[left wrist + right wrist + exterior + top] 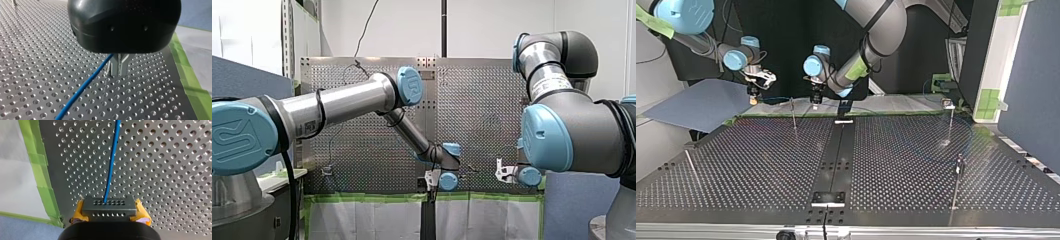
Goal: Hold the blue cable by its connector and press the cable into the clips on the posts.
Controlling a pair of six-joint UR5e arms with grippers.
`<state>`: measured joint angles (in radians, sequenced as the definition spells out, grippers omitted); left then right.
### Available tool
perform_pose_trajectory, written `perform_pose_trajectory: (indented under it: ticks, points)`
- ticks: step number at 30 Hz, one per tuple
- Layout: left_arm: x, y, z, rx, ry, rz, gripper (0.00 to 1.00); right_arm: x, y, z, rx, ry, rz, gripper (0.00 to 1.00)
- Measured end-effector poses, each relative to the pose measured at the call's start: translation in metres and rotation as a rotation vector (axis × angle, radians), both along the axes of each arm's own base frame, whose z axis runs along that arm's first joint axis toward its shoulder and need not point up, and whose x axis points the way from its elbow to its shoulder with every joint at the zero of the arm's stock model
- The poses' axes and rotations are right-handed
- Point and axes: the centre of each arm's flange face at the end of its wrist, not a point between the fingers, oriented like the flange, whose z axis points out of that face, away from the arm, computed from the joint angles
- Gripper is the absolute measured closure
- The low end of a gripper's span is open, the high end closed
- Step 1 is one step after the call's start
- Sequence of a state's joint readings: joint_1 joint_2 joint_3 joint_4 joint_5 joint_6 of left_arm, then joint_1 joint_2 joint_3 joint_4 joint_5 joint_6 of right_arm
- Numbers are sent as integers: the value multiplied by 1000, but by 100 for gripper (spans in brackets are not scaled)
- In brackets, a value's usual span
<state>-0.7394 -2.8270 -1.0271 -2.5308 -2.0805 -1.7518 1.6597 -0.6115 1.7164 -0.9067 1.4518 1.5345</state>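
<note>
In the right wrist view my right gripper [110,213] is shut on the grey connector [109,204], with a yellow pad [79,212] on each side of it. The blue cable [112,162] leaves the connector and runs straight ahead over the perforated table. My left gripper [118,65], black with metal fingers, is shut on the blue cable [82,87] just above the plate. In the top view my right gripper [753,96] is at the far left. My left gripper [815,100] is near the middle, and a thin post [793,114] stands between them.
More thin posts stand at the top view's right [950,122] and nearer the camera [957,182]. A rod [692,167] leans at that view's left. Green tape [41,175] edges the table beside both grippers. A black strip [838,155] runs down the table's middle.
</note>
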Motion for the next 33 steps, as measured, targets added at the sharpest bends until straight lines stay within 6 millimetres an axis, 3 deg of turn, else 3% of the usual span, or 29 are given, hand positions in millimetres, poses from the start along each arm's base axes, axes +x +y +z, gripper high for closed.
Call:
perform_pose_trajectory:
  ticks: [7, 17, 23, 33]
  points:
    - [2, 1, 0, -3, 0, -2, 97, 0, 0, -5, 6, -1, -4, 100]
    - [1, 1, -4, -10, -5, -4, 97, -2, 0, -28, 33, 5, -11, 100]
    - [6, -3, -14, -15, 4, -3, 97, -2, -7, -26, 25, 6, -10, 100]
    - [19, -17, 4, -38, -11, -19, 97, -1, -19, -20, 20, 3, -12, 100]
